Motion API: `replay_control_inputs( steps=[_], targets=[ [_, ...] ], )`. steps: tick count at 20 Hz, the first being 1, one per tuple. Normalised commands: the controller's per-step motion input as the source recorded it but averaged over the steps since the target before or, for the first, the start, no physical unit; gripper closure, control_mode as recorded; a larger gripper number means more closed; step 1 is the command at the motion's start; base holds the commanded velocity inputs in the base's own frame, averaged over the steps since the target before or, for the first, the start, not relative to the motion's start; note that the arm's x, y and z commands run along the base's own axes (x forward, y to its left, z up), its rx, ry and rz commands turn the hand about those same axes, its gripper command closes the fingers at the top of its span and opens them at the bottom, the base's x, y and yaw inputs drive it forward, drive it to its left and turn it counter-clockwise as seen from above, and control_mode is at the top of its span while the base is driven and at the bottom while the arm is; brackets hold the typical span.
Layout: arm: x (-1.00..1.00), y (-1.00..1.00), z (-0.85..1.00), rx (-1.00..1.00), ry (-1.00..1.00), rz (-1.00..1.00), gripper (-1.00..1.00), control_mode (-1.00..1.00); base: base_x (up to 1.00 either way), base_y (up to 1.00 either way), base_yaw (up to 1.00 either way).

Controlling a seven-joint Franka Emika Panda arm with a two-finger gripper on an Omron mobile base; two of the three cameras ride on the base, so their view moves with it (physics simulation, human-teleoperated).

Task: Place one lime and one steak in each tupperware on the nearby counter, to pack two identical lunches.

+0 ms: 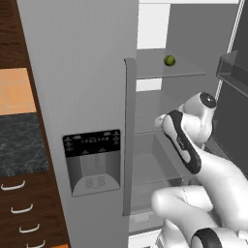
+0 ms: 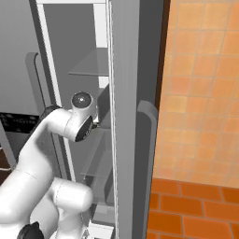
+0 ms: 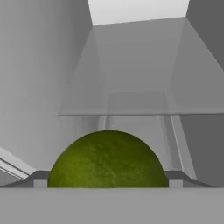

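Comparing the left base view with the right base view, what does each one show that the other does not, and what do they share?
Left base view: a lime on an upper fridge shelf, the whole dispenser panel on the closed fridge door, the dark counter and drawers.
Right base view: the orange tiled wall and floor.
Both: the white arm reaching into the open fridge.

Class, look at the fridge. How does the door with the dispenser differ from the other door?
The dispenser door is shut, while the other door stands swung open, baring the shelves and a lime. The dispenser door shows its outer face with a dark control panel. The other door shows its inner side with a clear bin. Both doors are grey.
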Motion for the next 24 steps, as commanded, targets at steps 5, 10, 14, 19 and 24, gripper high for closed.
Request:
replay_control_inputs(
  steps=[5,10,14,19,24],
  targets=[
    [-1.00,0.00,0.93,-0.02,0.00,-0.11,1.00,-1.00,0.00,0.00,0.00],
    [-1.00,-0.01,0.48,0.00,0.00,-0.15,1.00,-1.00,0.00,0.00,0.00],
    [-0.25,-0.03,0.04,0.00,-0.01,-0.03,1.00,1.00,-0.75,-0.03,-0.10],
    [0.00,0.00,0.00,0.00,0.00,0.00,1.00,1.00,-0.99,0.39,0.01],
    [0.00,0.00,0.00,0.00,0.00,0.00,1.00,1.00,-0.18,1.00,0.18]
  ],
)
